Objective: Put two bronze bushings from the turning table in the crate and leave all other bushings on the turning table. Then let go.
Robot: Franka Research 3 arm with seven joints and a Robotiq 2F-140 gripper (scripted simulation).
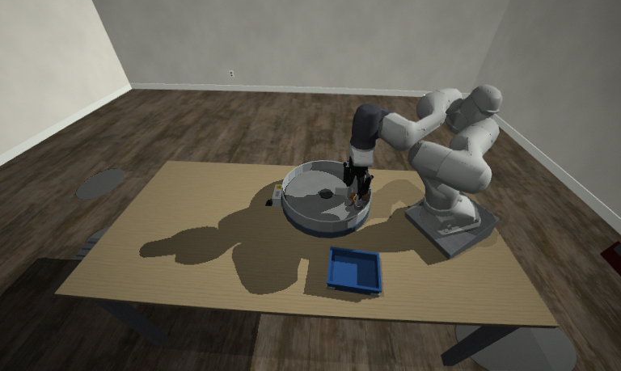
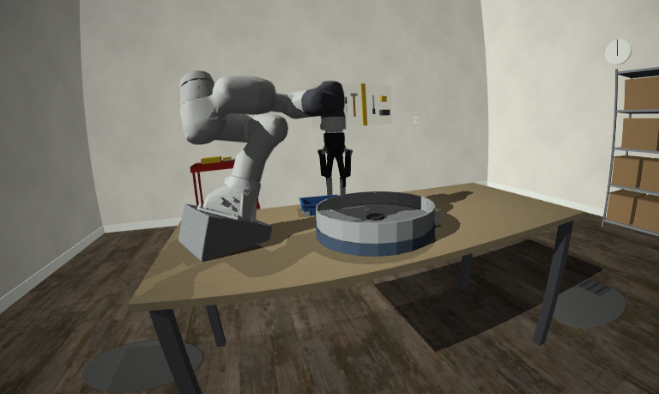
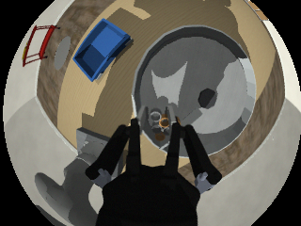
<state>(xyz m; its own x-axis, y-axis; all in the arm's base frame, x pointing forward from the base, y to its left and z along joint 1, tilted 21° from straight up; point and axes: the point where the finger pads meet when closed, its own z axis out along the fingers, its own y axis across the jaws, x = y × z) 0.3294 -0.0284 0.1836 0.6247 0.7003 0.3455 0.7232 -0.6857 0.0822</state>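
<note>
The round turning table (image 1: 327, 224) (image 2: 375, 234) (image 3: 249, 89) stands on the wooden table (image 1: 205, 280) (image 2: 491, 210) (image 3: 113, 101), pale around its wall and blue at its foot. Over the part of the turning table nearest the arm's base, the gripper (image 1: 358, 194) (image 2: 335, 190) (image 3: 156, 111) points down, its fingertips inside the wall. The jaws are partly open, about a third of the way; whether anything is caught between them cannot be told. A bronze bushing (image 3: 164, 122) lies in the turning table by the fingertips, with a silvery ring (image 3: 155, 116) right beside it and a second, darker bronze piece (image 3: 160, 137) nearer the turning table's wall. Their exact contact with the fingers is too small to make out. The blue crate (image 1: 353, 289) (image 2: 311, 206) (image 3: 87, 68) sits on the wooden table apart from the turning table, and the top view shows no bushing in it. Also apart from the turning table, the arm's base (image 1: 450, 252) (image 2: 194, 232) (image 3: 85, 137) rests on the wooden table. A small pale box (image 1: 277, 196) (image 2: 438, 217) stands just beside the turning table, on the side away from the arm's base.
</note>
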